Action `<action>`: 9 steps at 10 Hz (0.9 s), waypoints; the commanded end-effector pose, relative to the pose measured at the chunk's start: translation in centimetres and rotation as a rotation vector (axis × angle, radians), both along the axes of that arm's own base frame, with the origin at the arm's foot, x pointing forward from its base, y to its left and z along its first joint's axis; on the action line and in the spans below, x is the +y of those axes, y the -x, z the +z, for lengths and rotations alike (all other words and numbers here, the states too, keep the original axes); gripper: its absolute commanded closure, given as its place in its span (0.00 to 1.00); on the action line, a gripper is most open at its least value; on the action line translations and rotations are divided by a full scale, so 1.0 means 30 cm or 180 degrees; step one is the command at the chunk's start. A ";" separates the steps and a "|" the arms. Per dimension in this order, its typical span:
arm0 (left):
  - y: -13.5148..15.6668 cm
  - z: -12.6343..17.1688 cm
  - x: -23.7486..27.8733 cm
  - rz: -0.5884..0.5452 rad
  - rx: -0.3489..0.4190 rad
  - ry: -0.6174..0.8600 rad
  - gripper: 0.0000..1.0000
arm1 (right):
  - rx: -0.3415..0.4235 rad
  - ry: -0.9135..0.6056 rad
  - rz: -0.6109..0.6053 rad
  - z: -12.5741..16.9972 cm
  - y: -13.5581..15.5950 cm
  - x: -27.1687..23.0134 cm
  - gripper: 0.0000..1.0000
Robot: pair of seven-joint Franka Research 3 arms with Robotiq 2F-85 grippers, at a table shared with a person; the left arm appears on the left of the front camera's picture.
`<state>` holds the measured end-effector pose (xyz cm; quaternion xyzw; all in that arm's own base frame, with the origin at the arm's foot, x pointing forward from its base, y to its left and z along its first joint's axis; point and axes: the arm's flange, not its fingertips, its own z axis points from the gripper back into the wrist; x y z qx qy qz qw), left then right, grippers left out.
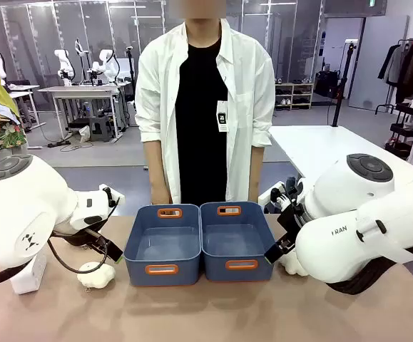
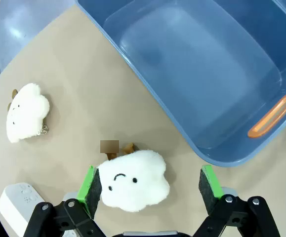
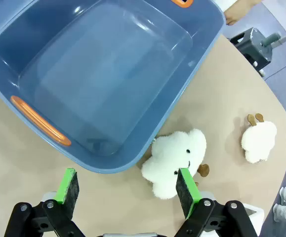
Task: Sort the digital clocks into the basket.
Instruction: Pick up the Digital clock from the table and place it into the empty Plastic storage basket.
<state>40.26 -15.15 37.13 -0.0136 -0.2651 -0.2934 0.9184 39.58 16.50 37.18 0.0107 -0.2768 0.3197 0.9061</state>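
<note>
Beige table (image 1: 206, 313), grey floor (image 1: 99, 153) beyond.

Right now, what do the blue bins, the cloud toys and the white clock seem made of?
Blue bins: moulded plastic, semi-gloss; light reflects off the smooth floor.
Cloud plush toys: fluffy cream fabric, likely stuffed; fuzzy outline, stitched face.
Digital clock: probably hard white plastic, matte; smooth rounded corners.

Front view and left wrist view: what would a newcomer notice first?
Two blue rectangular plastic bins with orange handle slots stand side by side mid-table, before a person in a white shirt. In the left wrist view, a fluffy cream cloud-shaped plush toy lies below the open left claw.
</note>
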 end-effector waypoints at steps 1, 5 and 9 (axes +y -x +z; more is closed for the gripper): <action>0.000 0.001 -0.001 0.0000 -0.0003 0.0001 0.00 | 0.0000 -0.0001 -0.0001 0.000 0.000 0.000 0.00; 0.000 0.001 -0.001 0.0000 -0.0003 0.0001 0.00 | 0.0000 -0.0001 -0.0001 0.000 0.000 0.000 0.00; 0.001 0.000 -0.002 -0.0005 0.0000 -0.0001 0.00 | 0.0100 -0.0158 0.0067 0.111 -0.013 0.003 0.00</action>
